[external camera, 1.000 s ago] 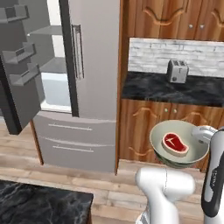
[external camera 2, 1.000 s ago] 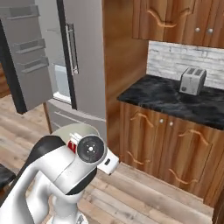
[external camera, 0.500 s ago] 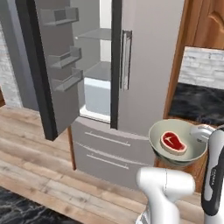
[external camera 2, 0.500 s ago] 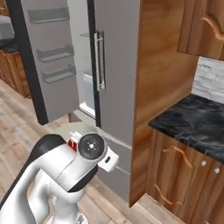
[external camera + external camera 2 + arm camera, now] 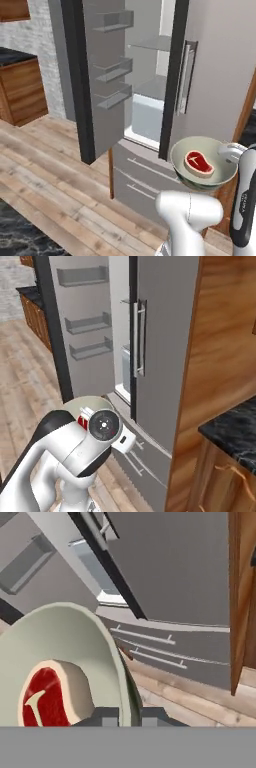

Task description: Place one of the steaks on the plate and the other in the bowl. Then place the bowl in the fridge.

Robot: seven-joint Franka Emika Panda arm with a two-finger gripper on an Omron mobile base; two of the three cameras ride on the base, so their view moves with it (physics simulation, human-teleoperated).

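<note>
Tool [image 5: 124, 716] pinches rim of bowl [image 5: 202, 162], fingers either side of thick wall. Bowl held in air, clear of any tabletop, in front of fridge [image 5: 215, 75] lower drawers. Red steak [image 5: 199, 163] with pale fat edge lies inside bowl. Step in hand, judged: carrying bowl to fridge. Fridge left door [image 5: 95, 75] stands open, shelves bare. Next move calls for lifting bowl and reaching into opening, keeping it level. Bowl: deep, round, matte cream-green. Fridge: flat grey, bar handle [image 5: 186, 77].
</note>
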